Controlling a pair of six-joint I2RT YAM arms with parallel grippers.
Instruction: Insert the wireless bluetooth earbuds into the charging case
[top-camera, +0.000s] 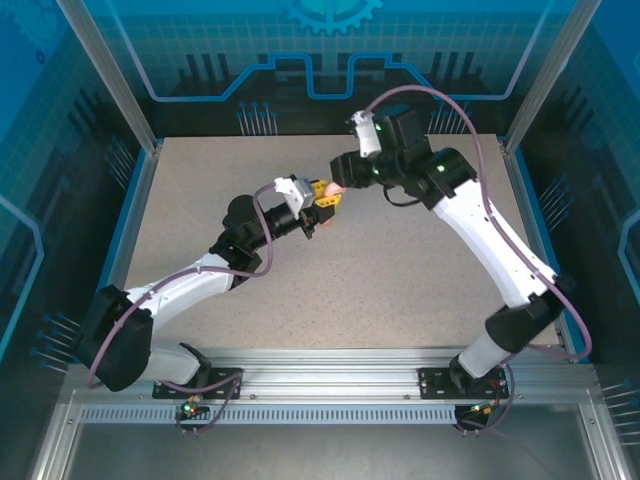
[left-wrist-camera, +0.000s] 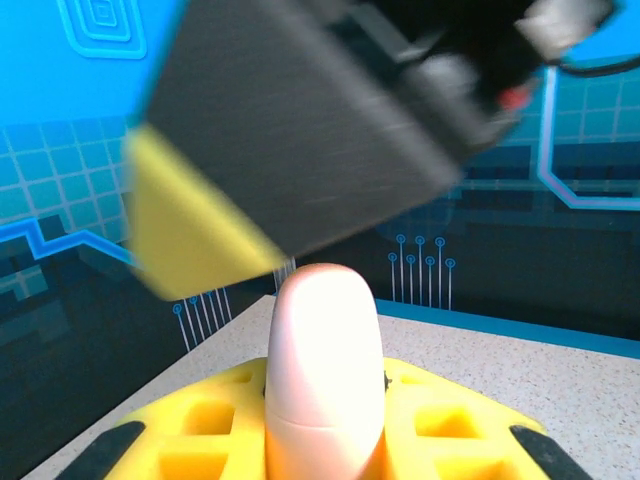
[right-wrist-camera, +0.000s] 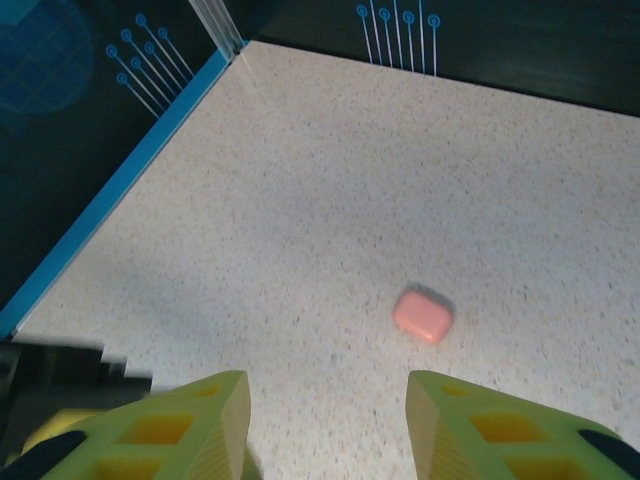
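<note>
My left gripper (top-camera: 323, 200) is raised over the middle of the table and shut on the charging case (left-wrist-camera: 325, 350). The case is glossy salmon-pink, stands edge-on between the yellow fingers (left-wrist-camera: 200, 430), and shows a seam across it. It also shows as a pink spot (top-camera: 335, 187) between the two grippers. My right gripper (top-camera: 341, 182) hovers right beside and above the case. Its blurred black and yellow finger (left-wrist-camera: 300, 140) hangs just over the case top. In the right wrist view the right gripper (right-wrist-camera: 328, 390) is open with nothing between its fingers. A small pink rounded piece (right-wrist-camera: 422, 315) lies on the table below; I cannot tell whether it is one of the earbuds.
The speckled table (top-camera: 400, 290) is bordered by a blue rim (right-wrist-camera: 130, 175) and aluminium frame posts (top-camera: 105, 75). Both arms meet above the table's middle, so they crowd that spot. The black body of the left gripper (right-wrist-camera: 60, 390) sits close to the right gripper's left finger.
</note>
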